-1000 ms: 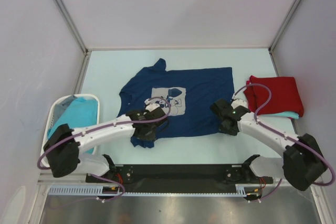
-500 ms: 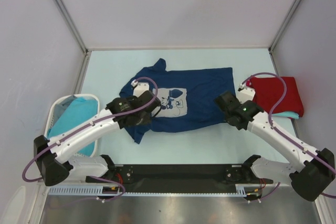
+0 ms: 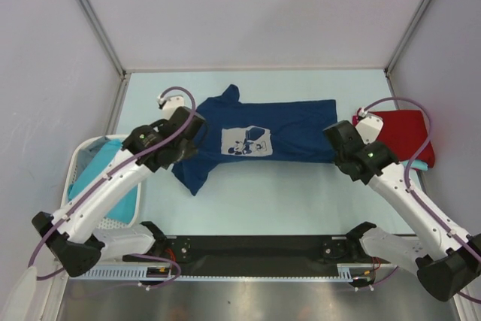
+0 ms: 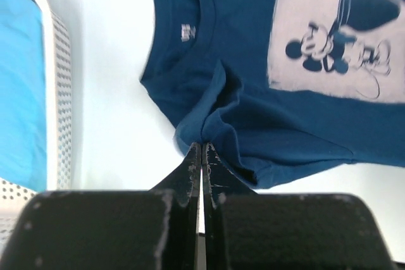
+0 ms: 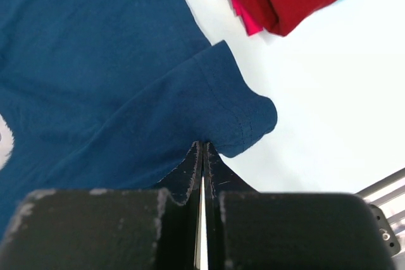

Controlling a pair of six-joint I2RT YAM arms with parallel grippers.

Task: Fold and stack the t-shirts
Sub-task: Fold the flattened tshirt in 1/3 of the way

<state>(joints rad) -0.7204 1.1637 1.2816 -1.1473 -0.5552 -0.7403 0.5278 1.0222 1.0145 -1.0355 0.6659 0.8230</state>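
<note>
A navy blue t-shirt [image 3: 293,129] with a pale grey print [image 3: 246,141] lies across the middle of the table as a narrow band, its near part doubled over. My left gripper [image 3: 189,134] is shut on a fold of its cloth near the collar [image 4: 202,145]. At the shirt's right end my right gripper [image 3: 336,143] is shut on a hem corner [image 5: 202,143]. A folded red t-shirt [image 3: 402,129] lies at the right on a turquoise one [image 3: 423,163]. Another turquoise t-shirt [image 3: 105,171] fills the basket.
A white perforated basket [image 3: 79,155] stands at the left edge, close to my left arm. The cell's side walls and metal posts close in the table. The arms' base rail runs along the near edge.
Both grippers have moved away from the near edge toward the back, carrying the navy shirt's near edge with them. The shirt now shows as a narrower band.
</note>
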